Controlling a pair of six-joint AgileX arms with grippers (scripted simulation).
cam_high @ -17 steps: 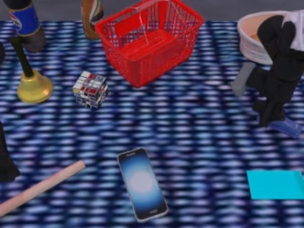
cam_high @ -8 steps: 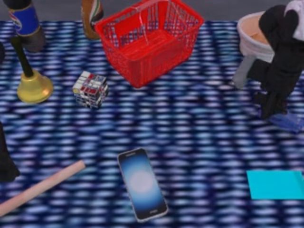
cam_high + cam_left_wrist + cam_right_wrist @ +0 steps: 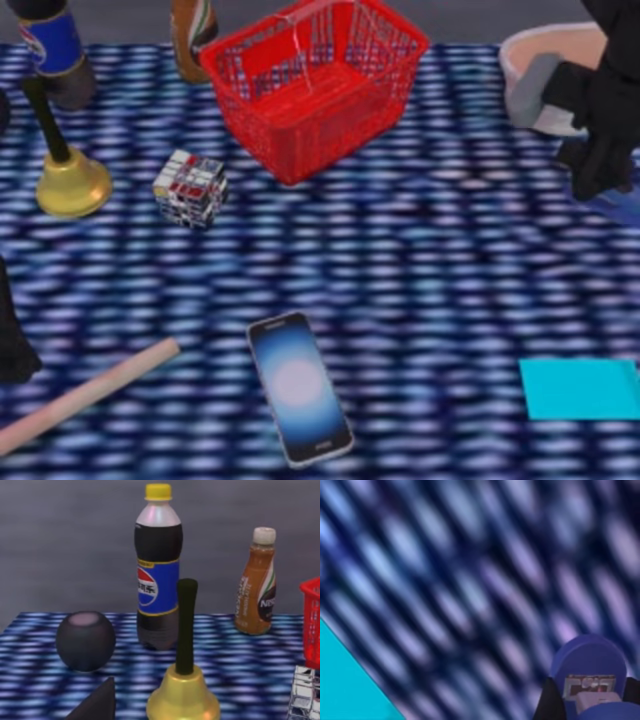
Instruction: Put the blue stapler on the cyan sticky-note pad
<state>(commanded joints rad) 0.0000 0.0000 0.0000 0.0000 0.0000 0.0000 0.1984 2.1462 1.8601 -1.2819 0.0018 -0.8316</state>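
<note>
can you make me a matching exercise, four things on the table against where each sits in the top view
Things:
1. basket
2. bell
3. phone
4. pad

Places:
A. bottom right edge
B. left side, beside the cube
C. bottom middle
D. top middle

Pairs: 1-D, 2-B, 3-C, 4-A
</note>
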